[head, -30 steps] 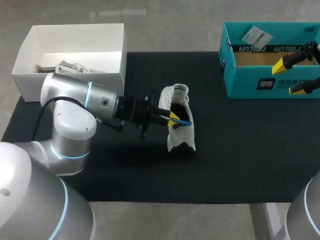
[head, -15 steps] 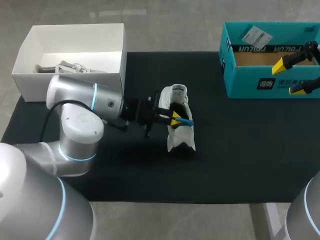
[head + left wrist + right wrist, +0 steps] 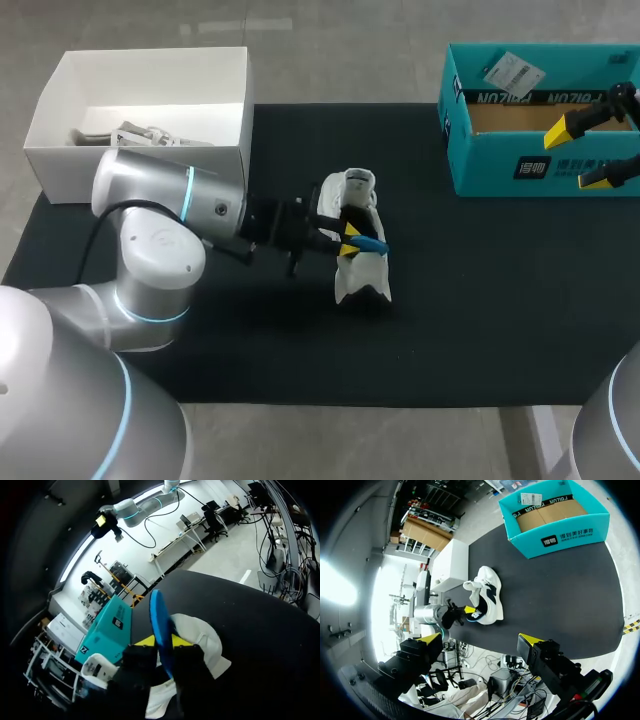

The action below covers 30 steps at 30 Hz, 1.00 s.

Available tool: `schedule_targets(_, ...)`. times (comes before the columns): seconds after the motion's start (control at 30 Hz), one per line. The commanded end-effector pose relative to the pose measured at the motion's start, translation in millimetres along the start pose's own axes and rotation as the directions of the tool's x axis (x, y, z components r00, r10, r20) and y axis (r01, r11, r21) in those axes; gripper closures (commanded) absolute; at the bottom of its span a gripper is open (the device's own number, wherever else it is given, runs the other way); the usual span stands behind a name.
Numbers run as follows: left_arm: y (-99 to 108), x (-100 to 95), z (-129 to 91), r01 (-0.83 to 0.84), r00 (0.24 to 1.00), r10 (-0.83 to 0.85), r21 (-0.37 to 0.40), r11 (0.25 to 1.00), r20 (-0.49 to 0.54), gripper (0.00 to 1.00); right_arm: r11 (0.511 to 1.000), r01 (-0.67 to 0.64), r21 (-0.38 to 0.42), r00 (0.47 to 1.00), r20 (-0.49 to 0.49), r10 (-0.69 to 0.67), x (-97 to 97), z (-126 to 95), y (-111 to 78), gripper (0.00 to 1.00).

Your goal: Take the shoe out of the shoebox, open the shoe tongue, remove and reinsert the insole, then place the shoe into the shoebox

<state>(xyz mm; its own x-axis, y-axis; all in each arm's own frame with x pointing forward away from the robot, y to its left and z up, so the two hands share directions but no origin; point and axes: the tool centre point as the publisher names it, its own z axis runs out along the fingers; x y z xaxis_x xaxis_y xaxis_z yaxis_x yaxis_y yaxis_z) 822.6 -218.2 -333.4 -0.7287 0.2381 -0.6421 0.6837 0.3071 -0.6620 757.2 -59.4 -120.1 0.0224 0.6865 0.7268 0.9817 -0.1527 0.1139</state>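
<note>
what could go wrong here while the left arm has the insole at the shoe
1. The shoe lies unbraced on the black mat, and the right gripper is open far off, above the teal shoebox. A push from the insole may slide or tip the shoe.
2. The left gripper pinches the thin insole on edge, with much of it sticking out past the fingers. It may buckle or slip instead of seating.

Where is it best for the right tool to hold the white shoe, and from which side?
Probably the shoe at its near end, coming from its right side: the left tool occupies the left side, shut on the blue insole at the opening.
</note>
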Motion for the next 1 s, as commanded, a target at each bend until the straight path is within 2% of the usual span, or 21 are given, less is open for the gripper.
schedule_targets(0.03,-1,-0.8,0,0.000,1.000,0.000,-0.015,1.000,-0.007,0.64,1.000,-0.002,0.001,1.000,0.003,0.002,0.5,1,0.5,0.00)
schedule_targets(0.27,4,-1.7,1,0.007,1.000,-0.007,-0.025,1.000,-0.005,0.79,1.000,-0.002,0.001,1.000,0.003,0.002,0.5,1,0.5,0.00)
schedule_targets(0.37,5,-2.6,2,0.015,1.000,-0.016,-0.049,0.999,-0.009,0.76,1.000,-0.002,0.001,1.000,0.003,0.002,0.5,1,0.5,0.00)
schedule_targets(0.5,9,-4.5,0,0.024,0.999,-0.026,-0.085,0.996,-0.024,0.67,1.000,-0.002,0.001,1.000,0.003,0.002,0.5,1,0.5,0.00)
schedule_targets(0.6,11,-6.3,-2,0.030,0.998,-0.035,-0.112,0.993,-0.043,0.68,1.000,-0.002,0.001,1.000,0.003,0.002,0.5,1,0.5,0.00)
schedule_targets(0.73,14,-7.7,-1,0.034,0.996,-0.045,-0.135,0.990,-0.077,0.75,1.000,-0.002,0.001,1.000,0.003,0.002,0.5,1,0.5,0.00)
schedule_targets(0.77,15,-7.4,0,0.035,0.995,-0.048,-0.142,0.989,-0.092,0.81,1.000,-0.002,0.001,1.000,0.003,0.002,0.5,1,0.5,0.00)
schedule_targets(0.83,15,-6.5,2,0.034,0.992,-0.052,-0.149,0.988,-0.117,1.00,1.000,-0.002,0.001,1.000,0.003,0.002,0.5,1,0.5,0.00)
schedule_targets(1.0,14,-5.2,2,0.025,0.988,-0.048,-0.154,0.988,-0.149,1.00,1.000,-0.002,0.001,1.000,0.003,0.002,0.5,1,0.5,0.00)
